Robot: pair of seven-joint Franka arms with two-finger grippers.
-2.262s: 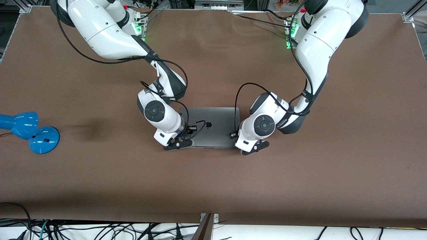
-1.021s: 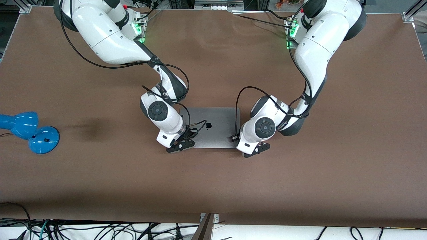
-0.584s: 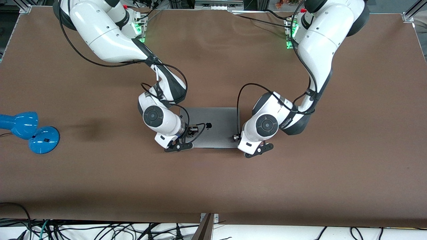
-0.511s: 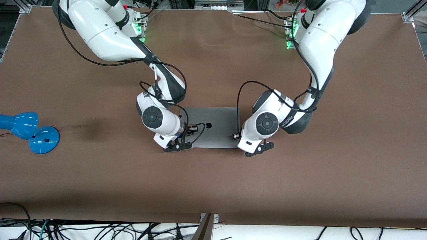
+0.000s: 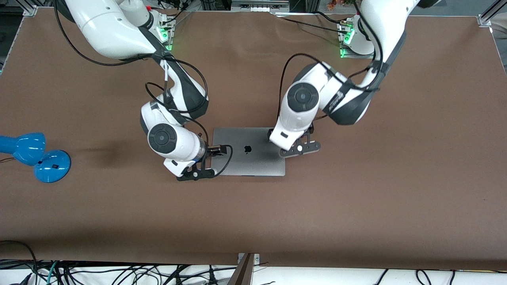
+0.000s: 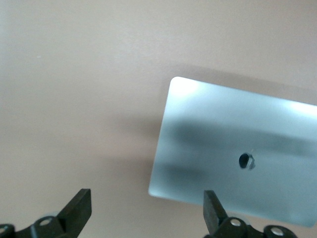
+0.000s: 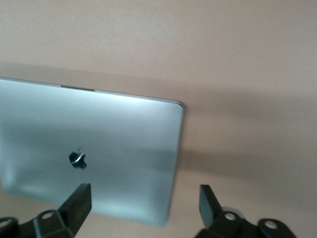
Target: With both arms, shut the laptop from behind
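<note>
- Silver-grey and shut flat, the laptop [image 5: 248,151] lies in the middle of the brown desk [image 5: 356,206], with its dark apple logo [image 5: 248,149] facing up.
- The left gripper [image 5: 300,147] hangs over the laptop's edge toward the left arm's end of the desk. Its fingers [image 6: 79,212] are spread apart and hold nothing.
- The right gripper [image 5: 197,174] is over the laptop's corner toward the right arm's end. Its fingers [image 7: 78,204] are spread apart too, with nothing between them.
- A blue lamp [image 5: 33,156] lies well apart, at the right arm's end of the desk.

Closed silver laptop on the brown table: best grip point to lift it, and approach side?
Probably the thin side edge of the slim silver-grey aluminium laptop, approached low from the table end. It lies shut and flat on the brown table, so the lid offers nothing to pinch from above.
</note>
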